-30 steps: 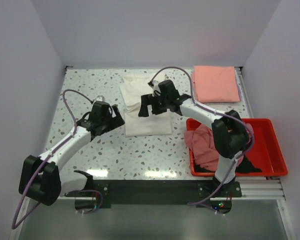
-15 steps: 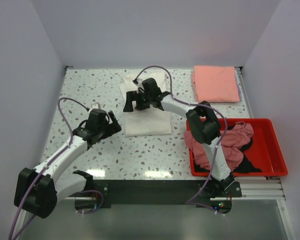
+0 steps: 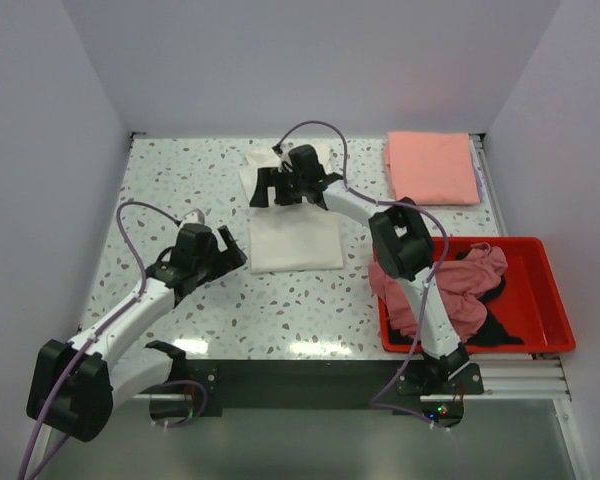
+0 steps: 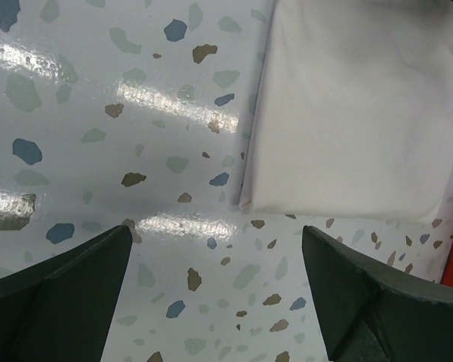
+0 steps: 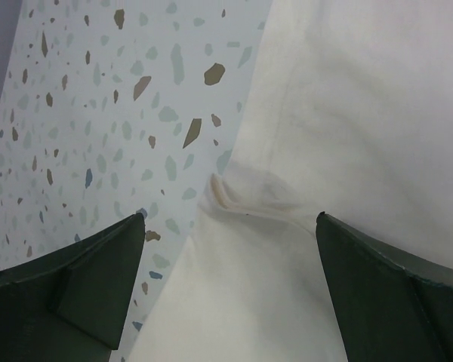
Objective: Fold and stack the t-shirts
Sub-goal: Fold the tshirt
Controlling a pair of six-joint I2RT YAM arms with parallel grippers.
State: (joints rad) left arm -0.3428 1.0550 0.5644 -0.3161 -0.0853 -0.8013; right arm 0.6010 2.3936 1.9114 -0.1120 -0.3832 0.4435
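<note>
Fingers of the right claw (image 5: 230, 219) stand wide apart with nothing between them, poised over the left edge of the white shirt (image 5: 347, 113), right above a small pucker (image 5: 238, 197) in the hem. The left claw (image 4: 215, 230) is spread just as wide and holds nothing. It hangs over bare table (image 4: 98, 113) just short of that shirt's near-left corner (image 4: 249, 202).

From above, the right claw (image 3: 270, 190) sits at the far-left part of the white shirt (image 3: 298, 235), and the left claw (image 3: 232, 257) sits just beside its near-left edge. The shirt lies flat near the middle of the table (image 3: 180, 170), partly folded into a long panel.

The step in hand looks like the next fold of this shirt. To do it well, each claw should come down on the edge itself and pinch all layers, the right one at the pucker, where the cloth already stands up. Both should then lift together and carry the edge evenly, so nothing drags or twists.

Count: 4 shirts in all.
- 1 white shirt, being worked.
- 1 salmon shirt (image 3: 432, 167), folded at the far right.
- 1 dusty-pink shirt (image 3: 430, 292), crumpled over the rim of the 1 red bin (image 3: 555, 300).
- 1 black shirt (image 3: 495, 335), lying in that bin.
</note>
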